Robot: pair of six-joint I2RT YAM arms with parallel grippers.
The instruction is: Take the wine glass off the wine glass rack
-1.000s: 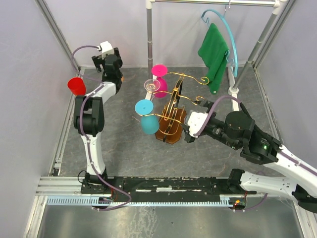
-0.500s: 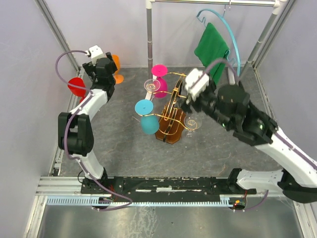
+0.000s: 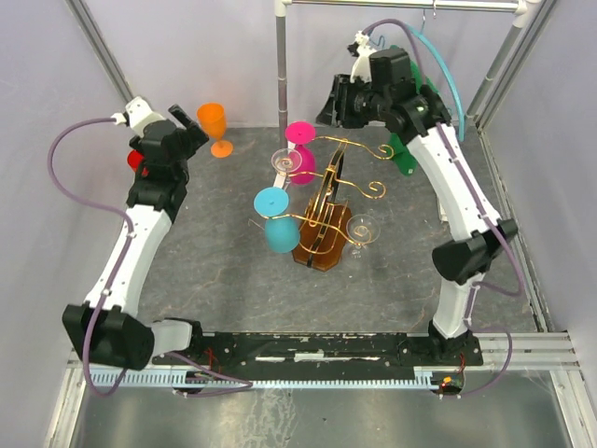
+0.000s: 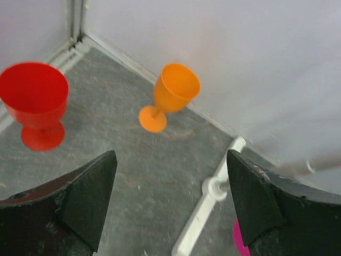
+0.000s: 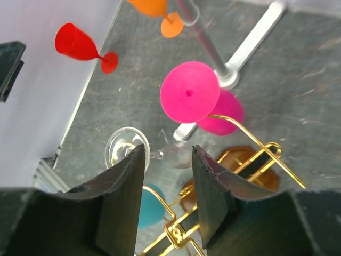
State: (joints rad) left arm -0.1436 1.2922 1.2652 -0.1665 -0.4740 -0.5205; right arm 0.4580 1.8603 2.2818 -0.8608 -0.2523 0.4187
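The wine glass rack [image 3: 324, 207] stands mid-table on its brown base [image 3: 320, 250], with gold wire arms [image 5: 250, 140]. A pink glass [image 3: 300, 149], a clear glass [image 3: 284, 161] and a teal glass [image 3: 276, 220] hang on it. Another clear wine glass [image 3: 362, 229] hangs from the rack's lower right arm. My right gripper [image 3: 336, 105] hovers high behind the rack, open and empty; its wrist view looks down on the hanging clear glass [image 5: 127, 149] and the pink glass [image 5: 190, 92]. My left gripper [image 4: 170, 197] is open and empty at the back left.
An orange glass [image 4: 173, 93] and a red glass [image 4: 36, 104] stand upright near the back-left corner. The grey rail's post [image 3: 281, 65] and white foot [image 4: 213, 194] stand behind the rack. A green cloth [image 3: 408, 154] hangs at the back right, partly behind my right arm.
My right arm has moved away from the clear glass on the rack's lower right arm and swung to the back. My left arm has drawn back to the left, uncovering the orange glass.
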